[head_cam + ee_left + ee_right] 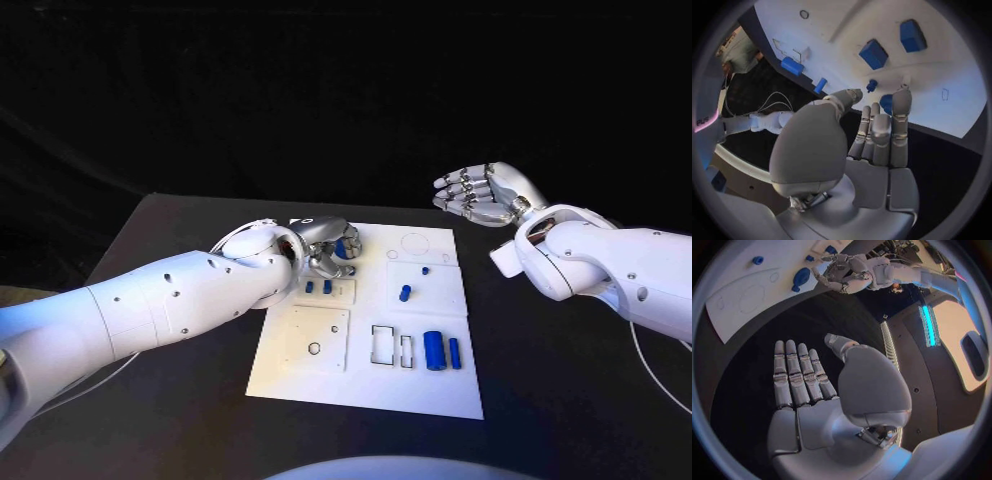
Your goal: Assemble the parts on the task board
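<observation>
The white task board (368,385) lies in the middle of the black table. My left hand (325,256) is low over its far left part, fingers curled and only partly open. Its fingertips are at a round blue part (886,103) that lies on the board, and nothing is gripped. A small blue peg (871,86) stands just beyond. Two square blue parts (317,287) sit close to that hand. My right hand (483,194) hangs open above the table past the board's far right corner, palm bare (804,390).
Two blue cylinders (441,352) lie at the board's near right, next to empty rectangular slots (392,343). A small blue piece (405,293) sits mid-board. A square plate with a small ring (312,338) takes the near left. Black table surrounds the board.
</observation>
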You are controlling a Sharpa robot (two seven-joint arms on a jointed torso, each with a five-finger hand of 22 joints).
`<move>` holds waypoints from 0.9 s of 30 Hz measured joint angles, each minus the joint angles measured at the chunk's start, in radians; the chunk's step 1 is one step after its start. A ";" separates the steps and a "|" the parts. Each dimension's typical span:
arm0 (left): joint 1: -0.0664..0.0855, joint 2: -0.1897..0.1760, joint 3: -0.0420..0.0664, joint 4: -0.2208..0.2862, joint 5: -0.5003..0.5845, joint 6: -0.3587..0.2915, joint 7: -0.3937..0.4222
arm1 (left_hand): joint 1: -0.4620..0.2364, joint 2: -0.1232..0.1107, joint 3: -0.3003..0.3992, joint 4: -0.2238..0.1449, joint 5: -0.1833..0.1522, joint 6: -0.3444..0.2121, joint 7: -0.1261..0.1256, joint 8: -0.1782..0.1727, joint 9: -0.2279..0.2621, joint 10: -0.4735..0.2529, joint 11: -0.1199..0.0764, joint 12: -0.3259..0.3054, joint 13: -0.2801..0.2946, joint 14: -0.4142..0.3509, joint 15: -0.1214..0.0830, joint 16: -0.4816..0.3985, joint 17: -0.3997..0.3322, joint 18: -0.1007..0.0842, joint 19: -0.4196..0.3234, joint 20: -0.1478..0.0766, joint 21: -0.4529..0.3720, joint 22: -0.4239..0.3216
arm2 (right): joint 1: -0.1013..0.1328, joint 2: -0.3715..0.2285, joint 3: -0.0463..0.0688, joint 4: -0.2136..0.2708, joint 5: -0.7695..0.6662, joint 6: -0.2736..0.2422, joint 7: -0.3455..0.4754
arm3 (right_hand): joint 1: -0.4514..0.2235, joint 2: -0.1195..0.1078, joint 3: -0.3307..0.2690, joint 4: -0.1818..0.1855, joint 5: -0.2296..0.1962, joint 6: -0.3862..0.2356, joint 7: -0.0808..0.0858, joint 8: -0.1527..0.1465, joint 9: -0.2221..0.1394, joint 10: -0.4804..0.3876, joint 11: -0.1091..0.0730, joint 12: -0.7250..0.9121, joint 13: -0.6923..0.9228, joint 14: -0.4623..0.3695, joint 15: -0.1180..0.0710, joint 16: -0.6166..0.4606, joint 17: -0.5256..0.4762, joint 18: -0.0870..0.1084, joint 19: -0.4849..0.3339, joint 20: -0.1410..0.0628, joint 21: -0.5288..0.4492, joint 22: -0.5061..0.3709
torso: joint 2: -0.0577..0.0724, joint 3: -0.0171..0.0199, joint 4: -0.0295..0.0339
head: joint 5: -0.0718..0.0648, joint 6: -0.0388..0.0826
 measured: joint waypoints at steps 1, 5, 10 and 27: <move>0.000 0.004 0.000 -0.003 -0.006 0.004 -0.003 | 0.000 0.000 -0.003 -0.003 -0.003 0.000 0.000 0.000 -0.001 0.000 0.000 -0.003 -0.001 0.000 0.000 0.000 0.000 0.000 0.000 0.000 0.003 0.002 | 0.000 0.000 0.000 0.000 0.000 0.000 0.000 | 0.000 0.000 0.000 0.000 0.000 0.000 0.000 0.000 0.000 0.000 0.000 0.000 0.000 0.000 0.000 0.000 0.000 0.000 0.000 0.000 0.000 0.000 | 0.000 0.0000 0.0000 | 0.000 0.000; 0.000 0.016 0.000 -0.015 -0.026 0.026 -0.017 | 0.000 0.000 -0.003 -0.003 -0.011 0.009 -0.002 -0.004 -0.005 0.001 0.000 -0.004 -0.008 0.000 0.000 0.000 -0.002 0.000 0.000 0.000 0.003 0.002 | 0.000 0.001 0.000 0.000 0.000 0.000 0.000 | 0.000 0.000 0.000 0.000 0.000 0.000 0.000 0.000 0.000 0.000 0.000 0.000 0.000 0.000 0.000 0.000 0.000 0.000 0.000 0.000 0.000 0.000 | -0.001 0.0002 0.0000 | 0.000 0.000; 0.000 0.028 0.000 -0.029 -0.043 0.054 -0.033 | -0.005 0.005 -0.003 -0.003 -0.011 0.030 -0.006 -0.004 -0.012 0.030 -0.004 -0.004 -0.016 0.016 -0.003 0.017 0.009 0.000 0.021 -0.002 0.026 0.029 | 0.000 0.001 0.000 0.000 0.000 0.000 0.000 | 0.000 0.000 0.000 0.000 0.000 0.000 0.000 0.000 0.000 0.000 0.000 0.000 0.000 0.000 0.000 0.000 0.000 0.000 0.000 0.000 0.000 0.000 | -0.001 0.0002 -0.0001 | -0.001 -0.001; 0.001 0.058 0.002 -0.065 -0.061 0.102 -0.057 | -0.005 0.013 0.008 -0.014 -0.019 0.050 -0.007 -0.008 -0.027 0.069 -0.011 -0.001 -0.028 0.031 -0.010 0.030 0.028 0.000 0.038 -0.006 0.057 0.075 | 0.000 0.004 0.000 0.000 0.001 0.000 0.001 | 0.000 0.000 0.000 0.000 0.000 0.000 0.000 0.000 0.000 0.000 0.000 0.000 0.000 0.004 0.004 -0.006 -0.002 0.000 0.000 0.000 -0.005 -0.003 | -0.001 -0.0001 0.0008 | -0.005 -0.002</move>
